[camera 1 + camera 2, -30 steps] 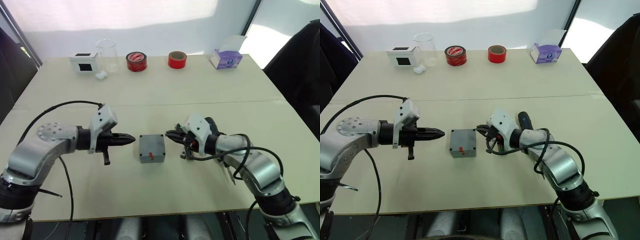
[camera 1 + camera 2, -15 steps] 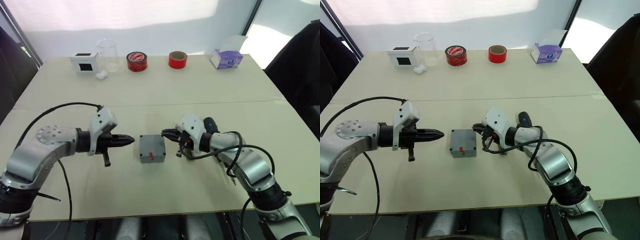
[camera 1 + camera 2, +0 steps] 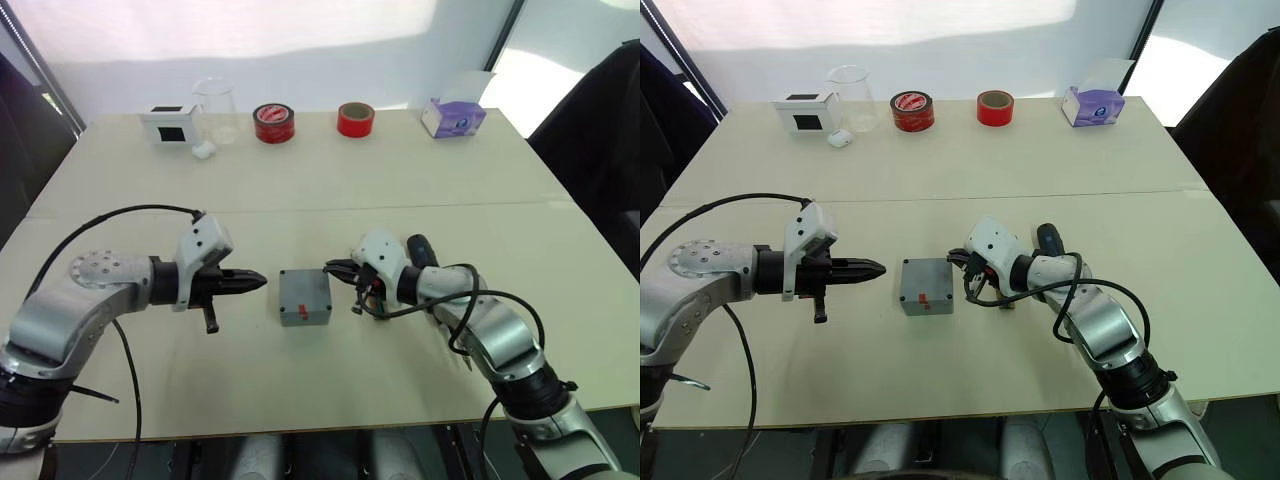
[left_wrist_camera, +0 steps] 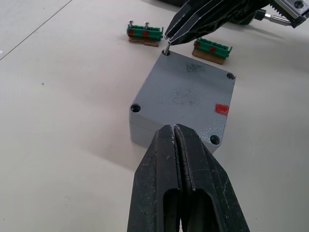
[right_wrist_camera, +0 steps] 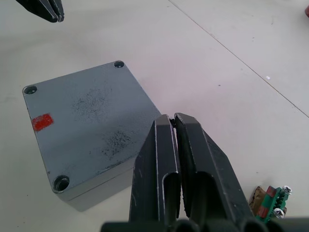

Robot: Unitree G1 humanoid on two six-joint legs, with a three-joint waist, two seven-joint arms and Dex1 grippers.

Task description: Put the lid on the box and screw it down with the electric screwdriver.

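The grey box (image 3: 304, 296) stands in the middle of the table with the lid (image 4: 186, 94) lying on it. The top face has screw holes at its corners and a small red mark. My right gripper (image 4: 169, 37) is shut on a thin silver screw (image 4: 165, 48) and holds it just over the far right corner hole. My left gripper (image 3: 262, 281) is shut and empty, pointing at the box's left side a short gap away. The electric screwdriver (image 3: 418, 248), dark blue, lies behind my right forearm.
Two green screw holders (image 4: 142, 36) (image 4: 211, 49) lie right of the box, under my right gripper. Along the far edge stand a white box with a black window (image 3: 168, 124), a glass beaker (image 3: 215, 110), two red tape rolls (image 3: 272, 123) and a purple tissue box (image 3: 452, 116).
My right gripper has edged left to the box's far right corner. The left gripper and the box have stayed put.
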